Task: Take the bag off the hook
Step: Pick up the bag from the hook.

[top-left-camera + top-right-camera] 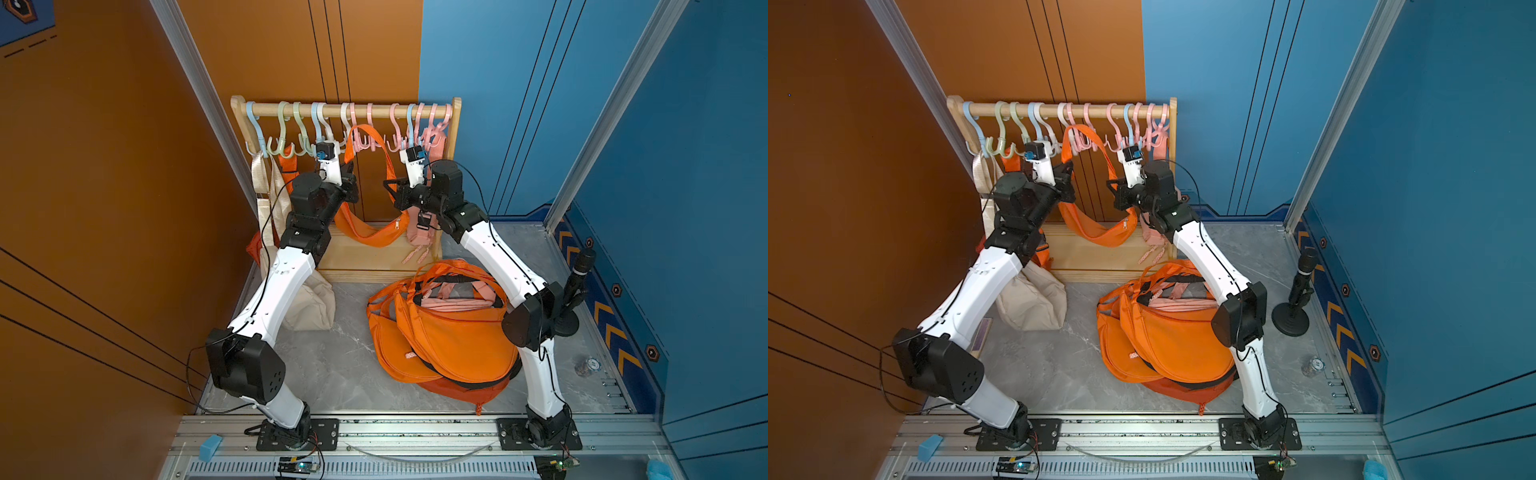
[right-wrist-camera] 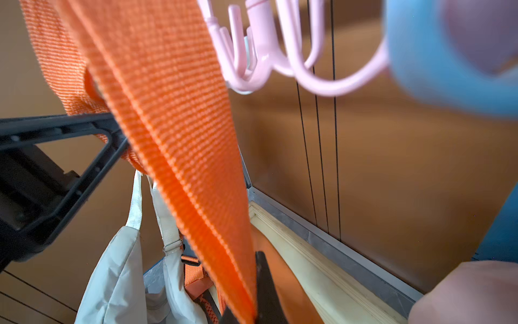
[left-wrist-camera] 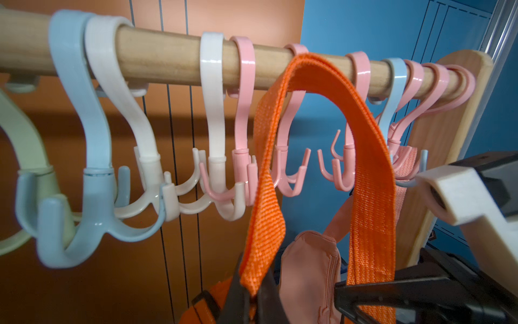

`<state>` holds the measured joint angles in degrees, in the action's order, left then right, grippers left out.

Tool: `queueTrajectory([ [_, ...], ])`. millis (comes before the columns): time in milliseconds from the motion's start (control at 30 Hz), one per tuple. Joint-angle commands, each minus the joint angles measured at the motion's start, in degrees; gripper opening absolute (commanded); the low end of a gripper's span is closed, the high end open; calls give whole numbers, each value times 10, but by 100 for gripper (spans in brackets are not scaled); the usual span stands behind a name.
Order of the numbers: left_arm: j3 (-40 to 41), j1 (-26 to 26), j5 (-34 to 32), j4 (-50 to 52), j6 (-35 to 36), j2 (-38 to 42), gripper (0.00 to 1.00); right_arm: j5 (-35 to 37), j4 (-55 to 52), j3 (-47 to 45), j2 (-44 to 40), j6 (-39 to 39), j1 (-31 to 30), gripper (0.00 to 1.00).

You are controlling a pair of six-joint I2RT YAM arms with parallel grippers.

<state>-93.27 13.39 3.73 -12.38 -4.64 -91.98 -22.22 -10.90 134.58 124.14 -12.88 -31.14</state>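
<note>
An orange bag (image 1: 374, 235) (image 1: 1100, 232) hangs inside the wooden rack. Its strap (image 3: 266, 196) (image 2: 168, 112) arches up as high as the rod, in front of a pink hook (image 3: 291, 179) (image 1: 365, 141). I cannot tell whether the strap still rests on a prong. My left gripper (image 1: 351, 174) (image 1: 1068, 170) (image 3: 253, 297) is shut on the left run of the strap. On the right run, my right gripper (image 1: 388, 187) (image 1: 1112, 187) (image 2: 252, 308) is shut too. The strap is stretched between them.
The rod (image 1: 345, 110) carries several blue, green, white and pink hooks. A beige bag (image 1: 270, 199) hangs at the left end and a pink bag (image 1: 419, 232) at the right. A pile of orange bags (image 1: 444, 332) lies on the floor. A microphone stand (image 1: 577, 282) is at the right.
</note>
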Motion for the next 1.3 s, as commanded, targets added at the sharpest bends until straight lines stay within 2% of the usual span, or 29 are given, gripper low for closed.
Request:
queueTrajectory([
  [0, -16, -3, 11, -1, -10, 22, 0, 13, -10, 12, -49, 2, -2, 0],
  [433, 49, 24, 1, 0, 8, 121, 0, 42, -25, -70, -177, 39, -26, 0],
  [700, 100, 65, -17, 3, 19, 170, 0, 80, -27, -177, -291, 67, -44, 0],
  [1067, 162, 191, -83, 21, 108, 260, 0, 157, -47, -338, -481, 116, -76, 0],
  [1267, 171, 267, -123, 38, 157, 292, 0, 191, -75, -393, -575, 130, -82, 0],
])
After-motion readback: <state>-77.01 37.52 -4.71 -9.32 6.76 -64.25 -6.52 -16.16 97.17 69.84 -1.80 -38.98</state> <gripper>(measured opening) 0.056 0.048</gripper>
